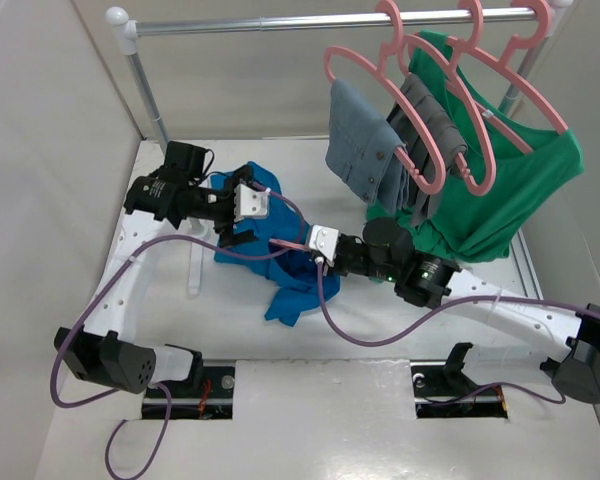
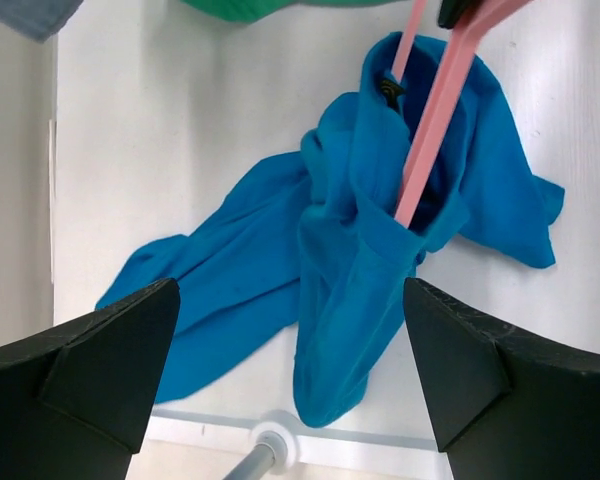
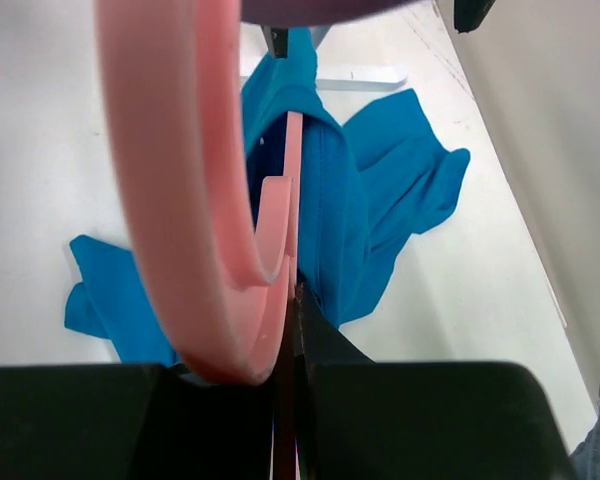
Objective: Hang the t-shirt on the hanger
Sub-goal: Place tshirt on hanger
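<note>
The blue t-shirt [image 1: 285,275] lies crumpled on the white table between the two arms. My right gripper [image 1: 315,243] is shut on the pink hanger [image 1: 288,244] just below its hook. The hook [image 3: 180,190] curves large in the right wrist view, and the gripper [image 3: 295,300] pinches the stem. One hanger arm [image 2: 430,130] runs into the opening of the t-shirt [image 2: 360,250]. My left gripper [image 1: 252,205] hovers over the far part of the shirt. Its fingers [image 2: 110,360] are spread wide and hold nothing.
A metal rail [image 1: 330,20] at the back carries several pink hangers with grey-blue trousers [image 1: 365,140], grey trousers [image 1: 430,120] and a green shirt [image 1: 520,190]. The rail's post foot [image 2: 270,445] stands by the shirt. Walls close in on the left and right.
</note>
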Robot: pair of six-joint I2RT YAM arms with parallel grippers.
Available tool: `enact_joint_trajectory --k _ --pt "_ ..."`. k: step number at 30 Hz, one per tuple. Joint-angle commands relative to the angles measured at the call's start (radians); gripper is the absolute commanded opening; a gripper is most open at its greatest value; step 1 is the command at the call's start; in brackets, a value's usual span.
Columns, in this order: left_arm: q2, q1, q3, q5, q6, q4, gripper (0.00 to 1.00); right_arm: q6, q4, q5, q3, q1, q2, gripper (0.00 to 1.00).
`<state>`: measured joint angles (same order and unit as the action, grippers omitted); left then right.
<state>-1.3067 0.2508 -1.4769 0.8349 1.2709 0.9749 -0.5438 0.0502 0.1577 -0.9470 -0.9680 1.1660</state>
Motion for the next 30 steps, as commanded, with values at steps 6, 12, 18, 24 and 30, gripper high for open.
enact_joint_trajectory --k 6,12,18,24,30 --pt "0.018 -0.005 0.168 -0.011 0.076 -0.079 0.93 -0.002 -0.053 0.009 0.014 0.009 0.001 0.0" --pt "-0.026 0.057 0.23 -0.14 0.128 -0.122 0.93 -0.002 -0.053 0.019 0.005 0.009 0.001 0.0" --pt "-0.147 0.122 0.172 -0.16 0.128 -0.058 0.61 -0.002 -0.053 0.019 -0.004 0.009 0.011 0.0" --pt "-0.197 0.185 0.13 -0.113 0.104 0.005 0.24 -0.002 -0.053 0.019 -0.013 0.009 0.011 0.0" --pt "-0.135 0.216 0.087 0.016 0.071 0.015 0.11 -0.012 -0.053 0.019 -0.045 0.009 0.038 0.0"
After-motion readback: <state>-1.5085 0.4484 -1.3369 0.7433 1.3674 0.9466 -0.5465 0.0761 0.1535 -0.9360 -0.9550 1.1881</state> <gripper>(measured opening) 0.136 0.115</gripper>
